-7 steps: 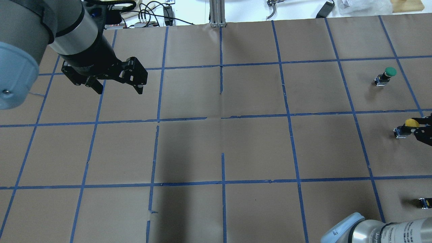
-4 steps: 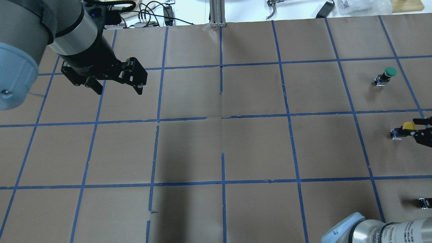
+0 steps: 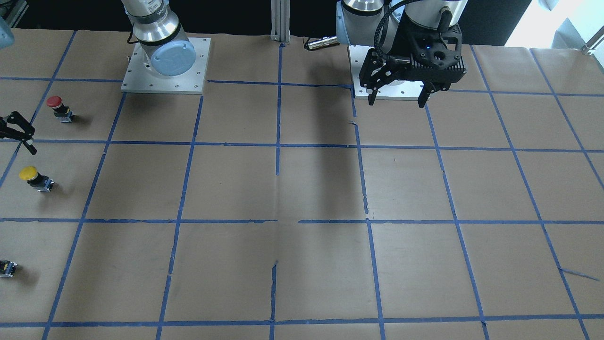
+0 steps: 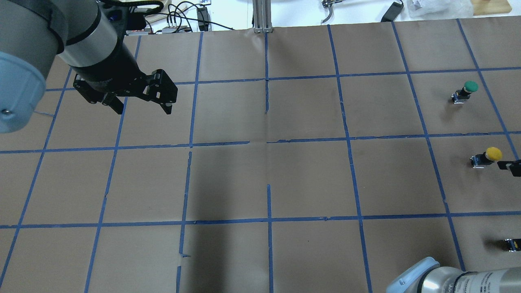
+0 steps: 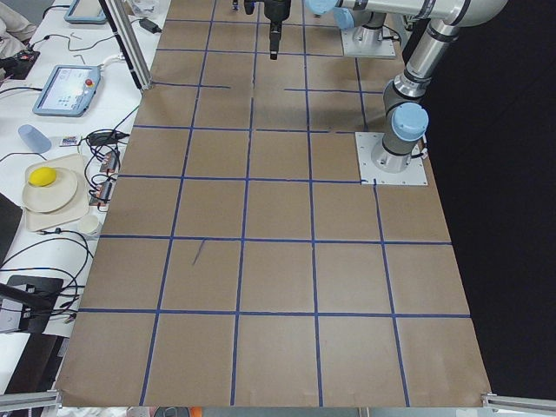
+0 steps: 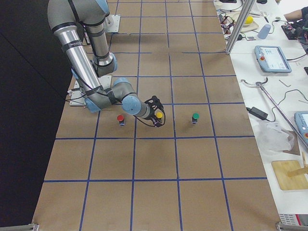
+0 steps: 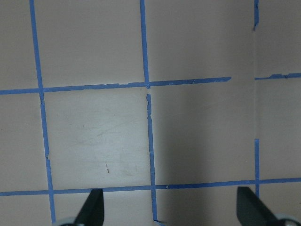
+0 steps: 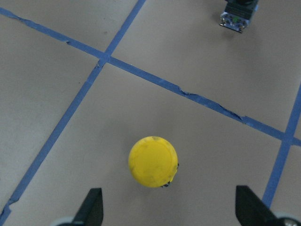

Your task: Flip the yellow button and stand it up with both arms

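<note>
The yellow button (image 4: 488, 156) stands upright, cap up, near the table's right edge; it also shows in the front view (image 3: 33, 177) and the right side view (image 6: 158, 115). In the right wrist view its round yellow cap (image 8: 153, 161) faces the camera. My right gripper (image 8: 170, 212) is open and empty, just above and beside the button, touching nothing; only a tip of it (image 4: 513, 167) shows in the overhead view. My left gripper (image 4: 144, 109) hangs open and empty over the far left of the table, and also shows in the front view (image 3: 396, 101) and the left wrist view (image 7: 171, 212).
A green button (image 4: 466, 91) stands beyond the yellow one. A red button (image 3: 59, 107) stands nearer the robot. A switch body (image 4: 512, 244) shows at the overhead view's right edge. The brown paper table (image 4: 268, 175) carries a blue tape grid.
My right gripper has let go of the yellow button and drawn back toward the right edge. The button now stands free and upright. The left arm has not moved.
</note>
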Controlling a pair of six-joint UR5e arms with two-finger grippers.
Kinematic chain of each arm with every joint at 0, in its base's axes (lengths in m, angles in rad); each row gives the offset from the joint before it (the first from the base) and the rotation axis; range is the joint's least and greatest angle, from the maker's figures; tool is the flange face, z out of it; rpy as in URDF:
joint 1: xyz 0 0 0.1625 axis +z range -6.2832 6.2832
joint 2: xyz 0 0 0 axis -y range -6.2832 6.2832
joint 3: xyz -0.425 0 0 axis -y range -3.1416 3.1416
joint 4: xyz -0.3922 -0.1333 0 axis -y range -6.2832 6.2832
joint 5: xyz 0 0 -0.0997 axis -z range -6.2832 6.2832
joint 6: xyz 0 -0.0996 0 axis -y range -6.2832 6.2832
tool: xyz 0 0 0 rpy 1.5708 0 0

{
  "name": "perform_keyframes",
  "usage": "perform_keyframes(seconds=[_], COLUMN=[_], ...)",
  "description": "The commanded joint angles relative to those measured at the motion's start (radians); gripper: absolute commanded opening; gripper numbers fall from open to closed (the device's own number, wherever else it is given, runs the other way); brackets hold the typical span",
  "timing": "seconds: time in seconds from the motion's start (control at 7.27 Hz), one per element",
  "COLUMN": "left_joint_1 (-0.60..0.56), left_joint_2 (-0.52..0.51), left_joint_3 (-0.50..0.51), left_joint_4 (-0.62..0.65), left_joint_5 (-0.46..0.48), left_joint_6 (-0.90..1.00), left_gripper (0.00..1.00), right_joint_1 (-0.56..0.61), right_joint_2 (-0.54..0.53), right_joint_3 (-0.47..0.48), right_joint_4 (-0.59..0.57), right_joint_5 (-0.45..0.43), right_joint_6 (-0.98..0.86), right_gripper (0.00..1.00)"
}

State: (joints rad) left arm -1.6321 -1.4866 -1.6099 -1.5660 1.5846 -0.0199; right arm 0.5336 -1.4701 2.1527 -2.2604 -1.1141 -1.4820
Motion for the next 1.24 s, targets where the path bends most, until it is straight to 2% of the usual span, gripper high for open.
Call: perform_keyframes(seconds=[0.0,0.28,0.55,0.69,0.96,1.1], left_joint_1=[0.0,0.0,0.002,0.0,0.002,0.002], left_joint_2=[0.0,0.0,0.0,0.0,0.0,0.0], left_joint_3=[0.001,0.001,0.001,0.001,0.001,0.001], left_joint_4=[0.0,0.0,0.0,0.0,0.0,0.0], left_joint_5=[0.0,0.0,0.002,0.002,0.002,0.002], left_joint_6=[0.0,0.0,0.002,0.002,0.002,0.002], left_gripper=[1.0,1.0,1.0,1.0,1.0,1.0], right_joint_1=[0.086,0.23,0.433,0.553,0.821,0.97], right_joint_2=[-0.144,-0.248,-0.248,-0.243,-0.24,-0.242], right_joint_3=[-0.016,-0.126,-0.328,-0.4,-0.436,-0.441], right_joint_4=[0.095,0.305,0.559,0.655,0.703,0.709], right_joint_5=[-0.08,-0.188,-0.297,-0.297,-0.32,-0.39], right_joint_6=[0.246,0.568,0.954,1.216,1.624,1.734], right_gripper=[1.0,1.0,1.0,1.0,1.0,1.0])
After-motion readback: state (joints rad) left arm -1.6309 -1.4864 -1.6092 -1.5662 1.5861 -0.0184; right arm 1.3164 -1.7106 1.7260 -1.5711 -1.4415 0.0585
